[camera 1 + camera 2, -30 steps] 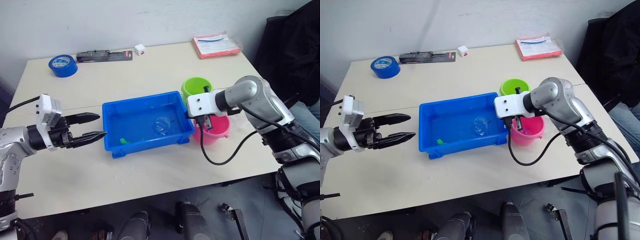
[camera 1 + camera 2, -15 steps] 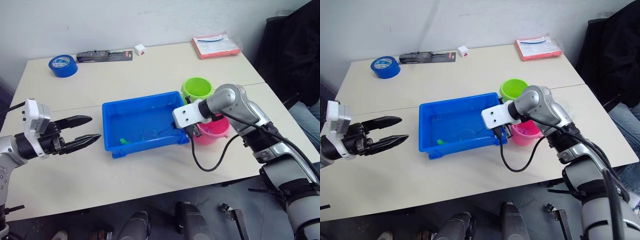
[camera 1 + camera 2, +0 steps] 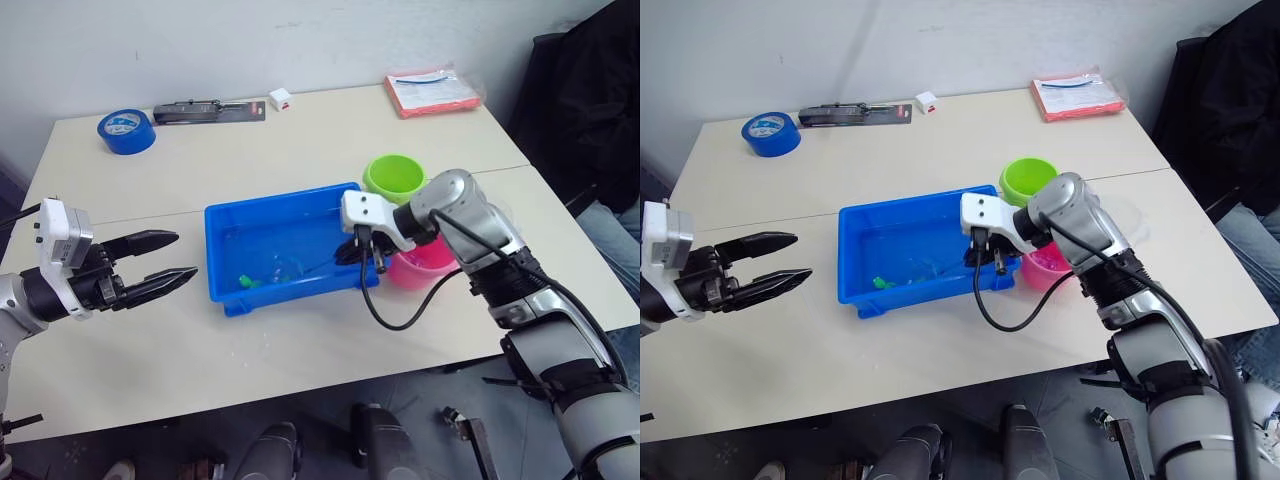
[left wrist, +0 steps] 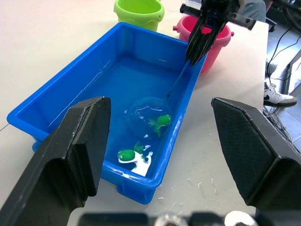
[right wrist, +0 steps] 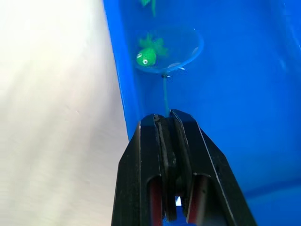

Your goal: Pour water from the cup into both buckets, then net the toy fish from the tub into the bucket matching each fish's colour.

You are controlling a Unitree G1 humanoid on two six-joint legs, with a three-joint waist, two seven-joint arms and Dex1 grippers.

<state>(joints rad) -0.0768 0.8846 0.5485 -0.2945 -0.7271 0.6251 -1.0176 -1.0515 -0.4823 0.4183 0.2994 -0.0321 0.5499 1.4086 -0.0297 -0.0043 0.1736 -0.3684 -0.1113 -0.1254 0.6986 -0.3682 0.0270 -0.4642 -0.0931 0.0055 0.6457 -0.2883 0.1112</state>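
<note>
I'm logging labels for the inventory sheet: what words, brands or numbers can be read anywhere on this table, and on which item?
None can be read.
Blue tape roll: pale print on its top, too small to read.
Black flat pack: red patch at one end, print too blurred.
Red packet: pale label, illegible.
Small white box: red mark, no readable text.

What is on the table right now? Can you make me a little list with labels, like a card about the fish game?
tub: blue tub in the middle of the table, holding water
fish: two green fish in the tub
net: net dipped in the tub, hoop at one green fish
right pincer: right pincer shut on the net's stick
left pincer: left pincer open, beside the tub, holding nothing
buckets: green bucket and pink bucket next to the tub
other things: blue tape roll at the far corner
</note>
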